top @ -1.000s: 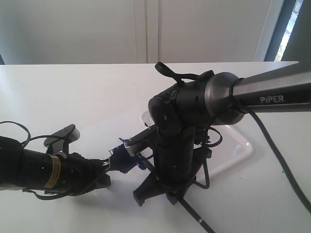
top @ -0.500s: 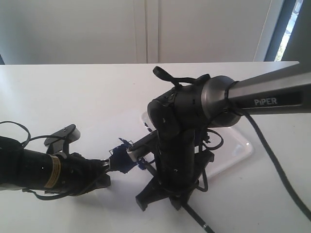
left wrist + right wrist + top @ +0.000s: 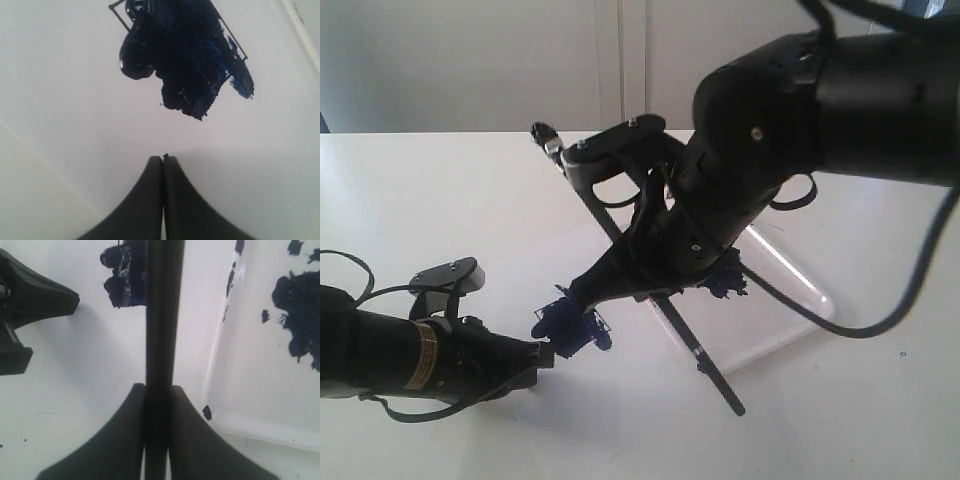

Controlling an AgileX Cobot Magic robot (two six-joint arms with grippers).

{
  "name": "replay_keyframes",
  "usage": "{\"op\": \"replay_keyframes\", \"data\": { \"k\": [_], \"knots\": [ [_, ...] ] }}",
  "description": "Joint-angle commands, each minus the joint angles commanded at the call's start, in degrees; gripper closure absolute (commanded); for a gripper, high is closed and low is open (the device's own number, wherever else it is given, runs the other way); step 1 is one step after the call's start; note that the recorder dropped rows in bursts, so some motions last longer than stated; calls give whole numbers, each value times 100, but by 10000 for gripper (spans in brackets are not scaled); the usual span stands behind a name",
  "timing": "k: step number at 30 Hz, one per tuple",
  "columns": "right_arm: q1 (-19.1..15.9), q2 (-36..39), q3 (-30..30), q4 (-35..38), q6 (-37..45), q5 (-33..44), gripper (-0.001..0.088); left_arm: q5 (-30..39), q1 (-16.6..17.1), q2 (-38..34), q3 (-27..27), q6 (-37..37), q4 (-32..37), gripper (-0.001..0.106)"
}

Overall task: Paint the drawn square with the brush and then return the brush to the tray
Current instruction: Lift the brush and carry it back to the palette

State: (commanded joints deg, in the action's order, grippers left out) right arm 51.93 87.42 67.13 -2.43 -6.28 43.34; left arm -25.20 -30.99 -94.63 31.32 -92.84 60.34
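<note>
The drawn square (image 3: 570,325) (image 3: 185,55) (image 3: 125,275) is blotched dark blue, with paint spilling past its outline. My right gripper (image 3: 592,289) (image 3: 158,387) hangs above and just right of it, shut on the brush (image 3: 705,360) (image 3: 160,315). The black handle slants from high at the back left down to the front right. The clear tray (image 3: 800,300) (image 3: 220,340) lies behind the right arm, holding a dark paint blob (image 3: 300,315). My left gripper (image 3: 545,352) (image 3: 163,158) is shut and empty, its tips just short of the square.
White paper covers the white table; its edge (image 3: 40,160) runs near the left gripper. The bulky right arm (image 3: 800,110) hides part of the tray. Paint smears mark the tray rim (image 3: 231,277). The left arm (image 3: 380,355) lies along the front left.
My right arm has swung up and back, lifting the brush off the paper and uncovering the blotched square. The left gripper has stayed beside the square.
</note>
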Motion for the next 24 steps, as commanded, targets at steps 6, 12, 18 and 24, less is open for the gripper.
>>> {"op": "replay_keyframes", "data": {
  "k": [6,12,18,24],
  "knots": [
    [0,-834,-796,-289,-472,-549,868,127,0,332,0,148,11,1053],
    [0,-1284,-2051,-1579,-2154,-1059,868,127,0,757,0,280,11,1053],
    [0,-1246,-3018,-2473,-3369,-1706,868,127,0,1242,0,425,11,1053],
    [0,-624,-3462,-4264,-5508,-1753,868,127,0,1860,0,410,94,1053]
  ]
}}
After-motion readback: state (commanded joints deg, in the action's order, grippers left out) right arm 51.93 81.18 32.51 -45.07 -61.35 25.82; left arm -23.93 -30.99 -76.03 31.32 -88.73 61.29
